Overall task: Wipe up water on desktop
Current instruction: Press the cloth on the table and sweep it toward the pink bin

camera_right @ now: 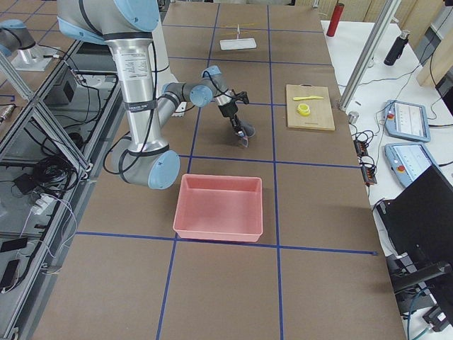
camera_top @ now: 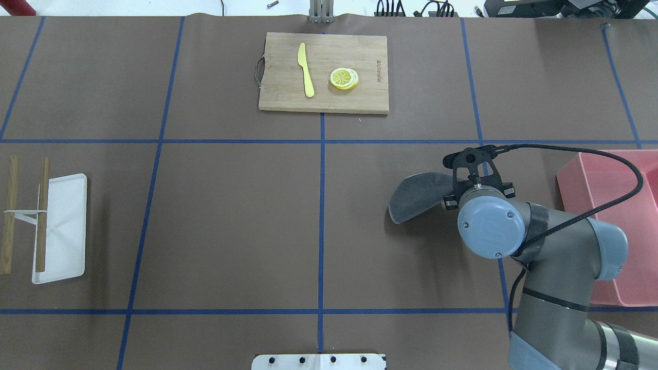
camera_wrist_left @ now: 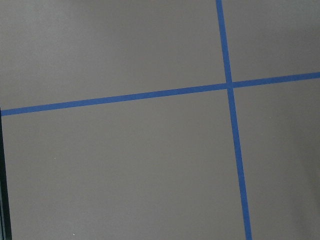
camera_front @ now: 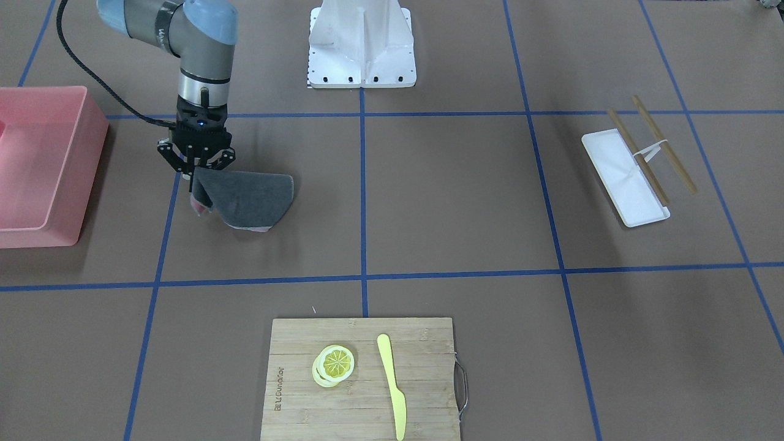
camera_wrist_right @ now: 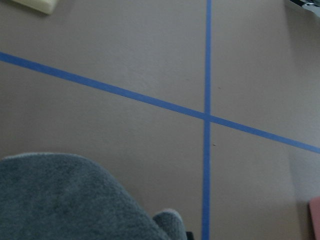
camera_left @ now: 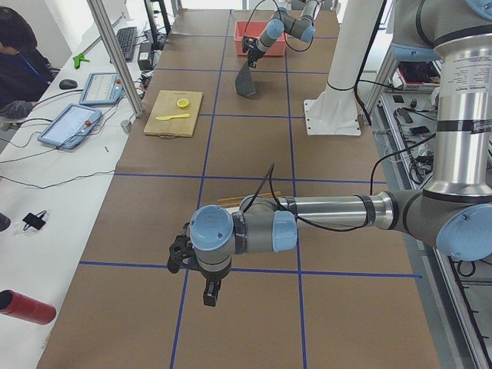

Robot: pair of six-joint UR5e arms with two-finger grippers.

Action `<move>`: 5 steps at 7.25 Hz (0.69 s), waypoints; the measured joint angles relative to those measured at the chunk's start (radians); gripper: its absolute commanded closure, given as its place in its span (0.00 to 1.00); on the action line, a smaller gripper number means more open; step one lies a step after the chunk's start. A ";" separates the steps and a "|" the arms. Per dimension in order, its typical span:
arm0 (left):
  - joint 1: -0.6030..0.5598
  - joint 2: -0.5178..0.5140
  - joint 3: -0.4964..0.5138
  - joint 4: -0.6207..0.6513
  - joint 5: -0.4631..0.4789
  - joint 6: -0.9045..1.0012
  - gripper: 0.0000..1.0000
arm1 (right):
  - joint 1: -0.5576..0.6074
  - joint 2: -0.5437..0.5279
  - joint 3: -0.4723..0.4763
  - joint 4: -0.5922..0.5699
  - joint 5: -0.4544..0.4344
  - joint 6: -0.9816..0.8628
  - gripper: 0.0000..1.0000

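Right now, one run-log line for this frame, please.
right hand: shut on grey cloth, hanging near pink bin | left hand: above desktop, open

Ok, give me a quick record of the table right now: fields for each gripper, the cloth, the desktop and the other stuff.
desktop: brown, blue tape grid; no water discernible
right gripper: shut on the grey cloth
grey cloth: hangs from that gripper, beside the pink bin; contact with the desktop unclear
left gripper: above bare desktop, seen only from the side; open
bamboo cutting board: holds lemon slices and a yellow knife
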State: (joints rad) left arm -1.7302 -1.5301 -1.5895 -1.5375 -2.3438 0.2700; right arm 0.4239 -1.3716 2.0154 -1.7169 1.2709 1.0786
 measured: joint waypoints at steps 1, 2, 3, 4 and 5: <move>0.000 0.000 0.000 -0.001 -0.001 0.000 0.02 | 0.028 -0.063 -0.002 -0.002 -0.003 -0.035 1.00; 0.000 0.001 -0.001 -0.001 -0.001 0.000 0.01 | 0.060 -0.118 -0.004 -0.002 -0.004 -0.081 1.00; 0.000 0.001 -0.001 -0.001 -0.002 0.000 0.01 | 0.080 -0.125 -0.013 -0.003 -0.004 -0.111 1.00; 0.000 0.001 -0.001 -0.001 -0.002 0.000 0.02 | 0.086 -0.068 -0.046 -0.004 -0.001 -0.115 1.00; 0.000 0.000 0.000 -0.001 -0.002 0.000 0.02 | 0.081 0.043 -0.115 -0.006 0.005 -0.091 1.00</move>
State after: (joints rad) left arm -1.7303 -1.5296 -1.5899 -1.5386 -2.3455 0.2700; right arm 0.5051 -1.3291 1.9000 -1.7229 1.2762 0.9879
